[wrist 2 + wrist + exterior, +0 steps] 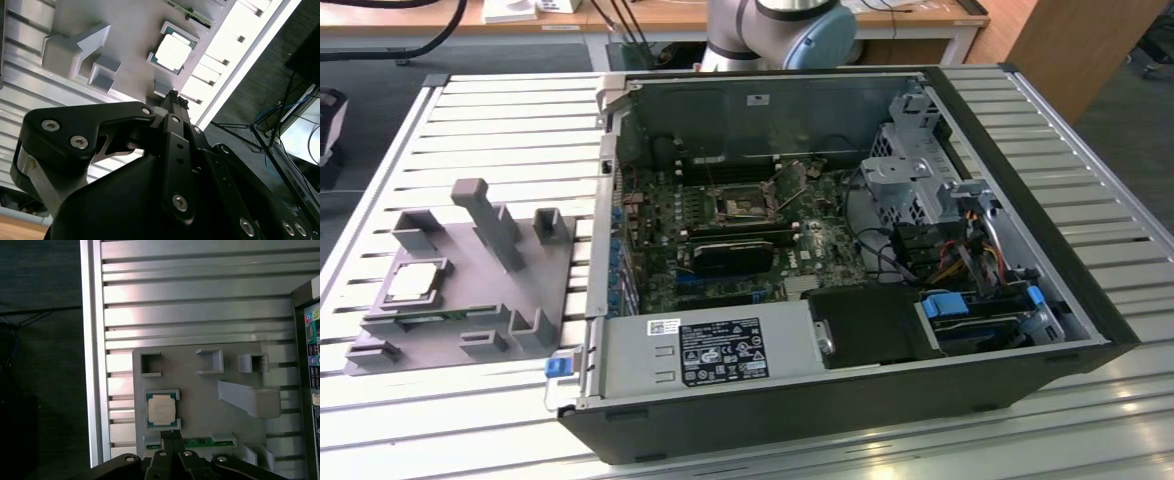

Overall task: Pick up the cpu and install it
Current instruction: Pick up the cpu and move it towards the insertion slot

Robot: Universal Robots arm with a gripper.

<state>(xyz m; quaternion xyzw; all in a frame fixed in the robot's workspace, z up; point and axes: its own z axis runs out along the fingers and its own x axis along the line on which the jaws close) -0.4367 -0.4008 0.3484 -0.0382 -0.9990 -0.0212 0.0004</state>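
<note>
The cpu (416, 281) is a small silvery square chip lying flat in a pocket of the grey holder block (534, 290) on the slatted table, at the exterior view's left. Both wrist views look down on the cpu (173, 51) (162, 409) from well above. My gripper (173, 95) (170, 434) hangs over the holder, its fingertips pressed together with nothing between them, and in the pictures they sit just beside the chip's pocket. The dark square socket (744, 203) is on the motherboard inside the open computer case (1067, 330).
The grey holder has upright posts (491, 222) and several smaller pockets around the chip. A green strip (200, 442) lies in a slot next to the cpu. A black card (740, 252), cables and a drive cage crowd the case interior. The arm's base (781, 35) stands behind the case.
</note>
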